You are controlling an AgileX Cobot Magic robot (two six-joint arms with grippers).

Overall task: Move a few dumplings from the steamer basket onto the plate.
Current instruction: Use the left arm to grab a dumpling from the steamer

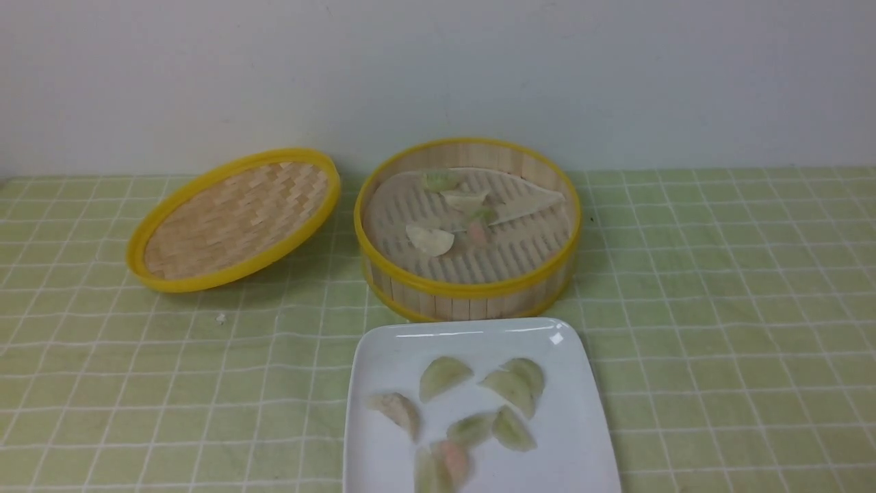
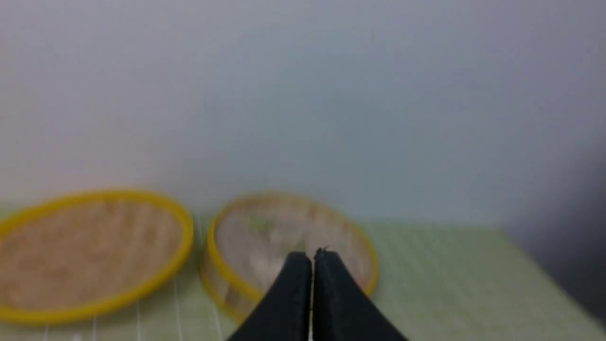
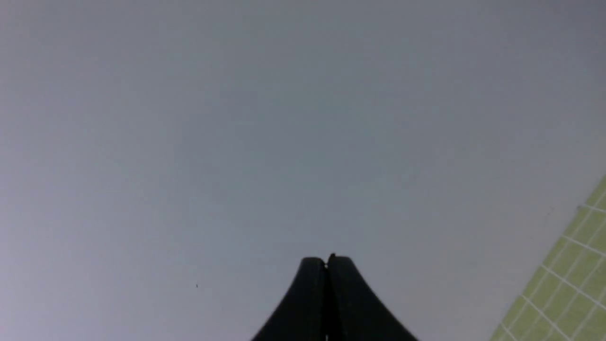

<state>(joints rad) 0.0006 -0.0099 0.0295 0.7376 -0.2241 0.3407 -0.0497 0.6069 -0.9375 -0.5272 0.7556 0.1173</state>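
The steamer basket (image 1: 468, 291) stands at the table's middle, its whitish liner (image 1: 527, 198) partly folded back. Several dumplings lie inside it, among them a whitish one (image 1: 430, 239) and a pale green one (image 1: 439, 180). In front of it sits the white square plate (image 1: 582, 424) with several dumplings on it, such as a green one (image 1: 443, 375) and a pinkish one (image 1: 452, 460). Neither arm shows in the front view. My left gripper (image 2: 312, 258) is shut and empty, held back from the blurred basket (image 2: 222, 265). My right gripper (image 3: 326, 261) is shut and empty, facing the wall.
The shallow woven lid (image 1: 233, 219) with a yellow rim leans tilted to the left of the basket; it also shows blurred as the lid (image 2: 90, 255) in the left wrist view. A green checked cloth (image 1: 739, 287) covers the table. A pale wall (image 1: 438, 68) rises behind.
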